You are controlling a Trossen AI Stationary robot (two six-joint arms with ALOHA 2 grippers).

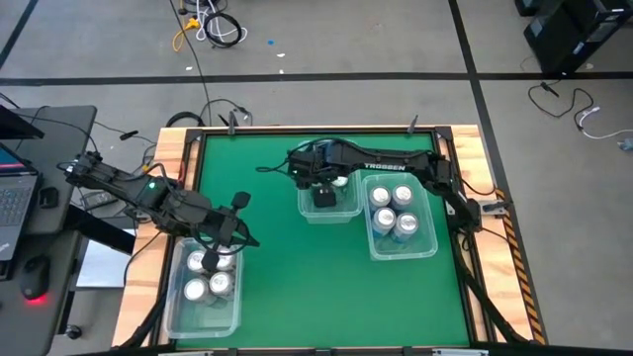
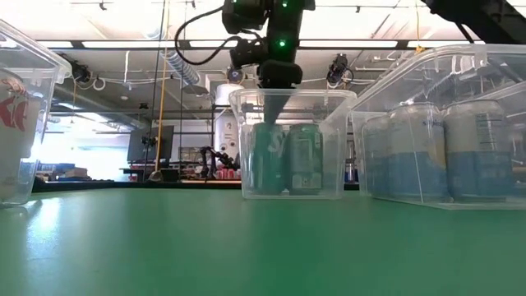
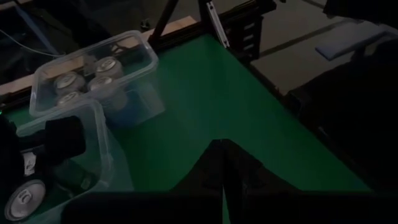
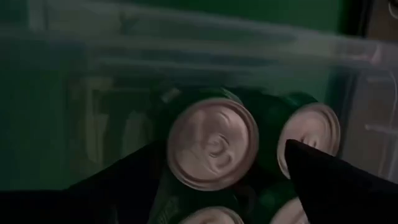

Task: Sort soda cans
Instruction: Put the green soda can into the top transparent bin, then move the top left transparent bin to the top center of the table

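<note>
Right wrist view had the right gripper (image 4: pixel 233 171) down in the middle bin (image 1: pixel 328 212), fingers spread either side of a green can (image 4: pixel 212 143), so I'd guess it was mid-grasp and about to lift the can out. Farther off, the blue cans (image 1: pixel 394 211) sat in the right bin (image 1: pixel 429 245), and the left gripper (image 1: pixel 240 220) waited over the silver cans (image 1: pixel 209 276) with fingers pressed together.

Overhead and low views are evenly bright, with ceiling strip lights glaring behind; both wrist views are dim, the right one blurred.
</note>
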